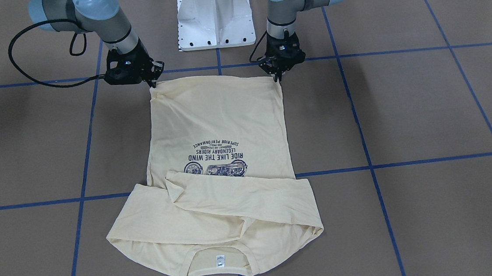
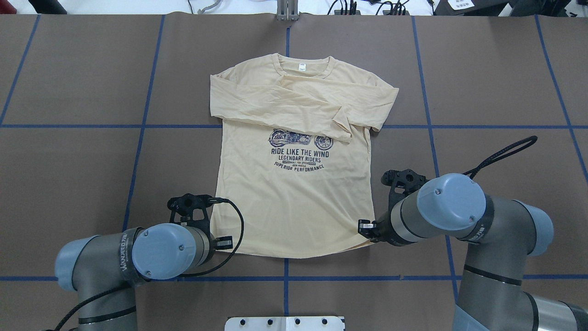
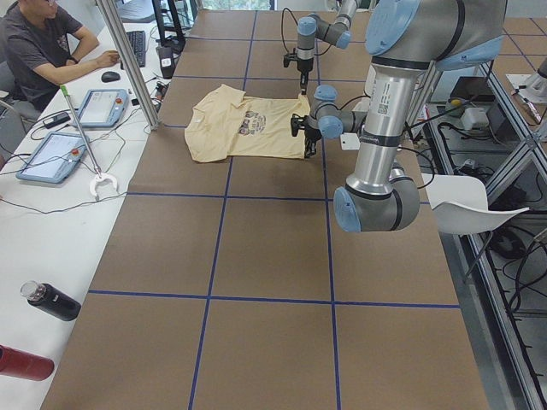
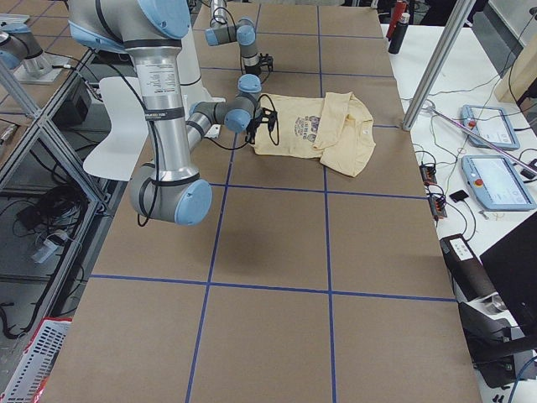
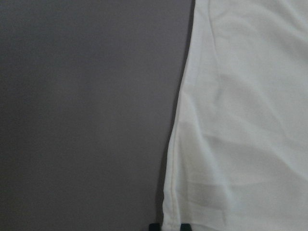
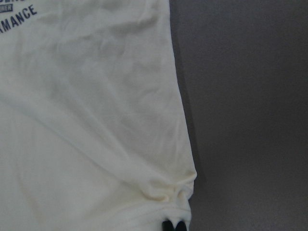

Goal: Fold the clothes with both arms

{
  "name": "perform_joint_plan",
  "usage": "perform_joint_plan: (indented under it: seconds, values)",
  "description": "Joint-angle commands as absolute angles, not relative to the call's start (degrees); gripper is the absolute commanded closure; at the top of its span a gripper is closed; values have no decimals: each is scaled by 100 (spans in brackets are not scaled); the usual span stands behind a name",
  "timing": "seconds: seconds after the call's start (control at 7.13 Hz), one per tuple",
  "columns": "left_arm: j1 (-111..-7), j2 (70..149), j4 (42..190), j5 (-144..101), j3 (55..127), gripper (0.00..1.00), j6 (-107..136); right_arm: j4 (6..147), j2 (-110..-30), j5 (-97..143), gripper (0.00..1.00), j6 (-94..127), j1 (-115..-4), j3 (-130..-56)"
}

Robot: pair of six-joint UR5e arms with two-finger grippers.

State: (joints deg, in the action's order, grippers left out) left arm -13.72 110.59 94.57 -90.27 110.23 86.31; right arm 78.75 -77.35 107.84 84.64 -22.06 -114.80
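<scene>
R tool pinched one hem corner & L tool closing on the other hem corner of the pale cream-yellow thin long-sleeved T-shirt; next prob. needed even lift, hem to collar.

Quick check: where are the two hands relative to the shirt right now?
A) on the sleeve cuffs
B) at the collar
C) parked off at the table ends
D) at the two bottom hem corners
D: the left hand and the right hand are each at one bottom corner of the T-shirt, at the end nearest the robot.
</scene>
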Motion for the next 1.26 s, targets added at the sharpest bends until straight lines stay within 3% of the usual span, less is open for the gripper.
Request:
perform_joint_plan:
  seconds: [0.0, 0.7, 1.12]
  values:
    - [-1371, 11126, 9448, -9035, 11039, 100, 8631, 7875, -7734, 10784, 100, 8464, -2223, -11479]
    - [-1450, 11074, 9291, -9044, 11505, 100, 8657, 7875, -7848, 10898, 100, 8666, -2329, -11715]
    - [-1005, 10986, 8459, -9262, 12091, 100, 8744, 7866, -8610, 11346, 100, 8675, -2216, -12407]
